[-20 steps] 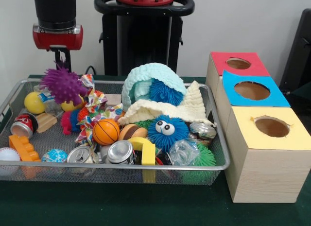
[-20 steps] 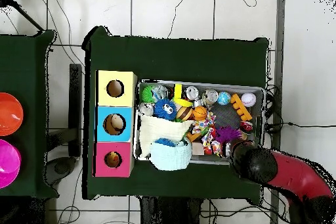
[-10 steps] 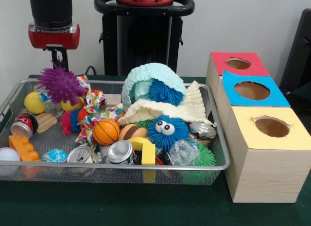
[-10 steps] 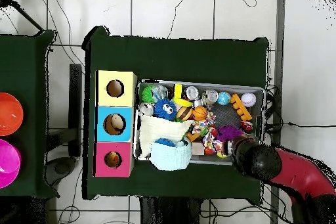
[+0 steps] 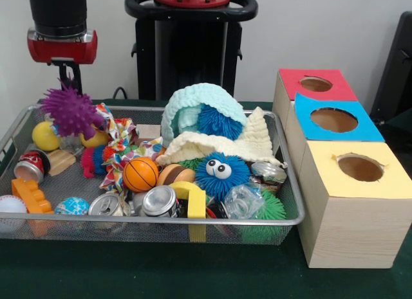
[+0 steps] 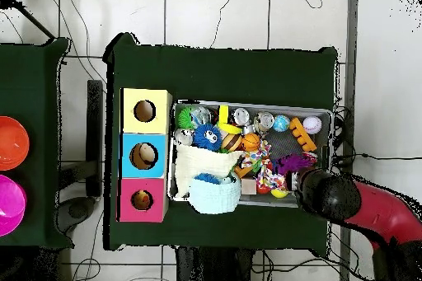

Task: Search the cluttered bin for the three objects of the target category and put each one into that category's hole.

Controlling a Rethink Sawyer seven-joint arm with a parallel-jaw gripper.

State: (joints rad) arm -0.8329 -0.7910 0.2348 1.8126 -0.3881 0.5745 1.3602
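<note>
A purple spiky ball (image 5: 69, 110) hangs at the far left corner of the wire bin (image 5: 193, 220), level with its rim. My gripper (image 5: 68, 92) comes down onto the ball's top and is shut on it, fingertips hidden in the spikes. In the overhead view the ball (image 6: 290, 163) shows beside the arm's wrist (image 6: 325, 197). A blue fuzzy ball with eyes (image 5: 221, 172) lies mid-bin. Another blue spiky ball (image 5: 217, 122) sits under a mint knit cap (image 5: 193, 103). Three boxes with holes stand to the right: red (image 5: 315, 84), blue (image 5: 333, 119), yellow (image 5: 360, 168).
The bin also holds a small basketball (image 5: 140, 174), cans (image 5: 159, 200), a yellow ball (image 5: 45, 136), an orange brick (image 5: 29, 196), a white ball (image 5: 11, 204), a cream cloth (image 5: 251, 141) and green spiky balls (image 5: 270, 208). A black stand (image 5: 190, 48) rises behind.
The arm has moved left and slightly up in the front view, and the purple spiky ball has shifted left with it toward the bin's corner.
</note>
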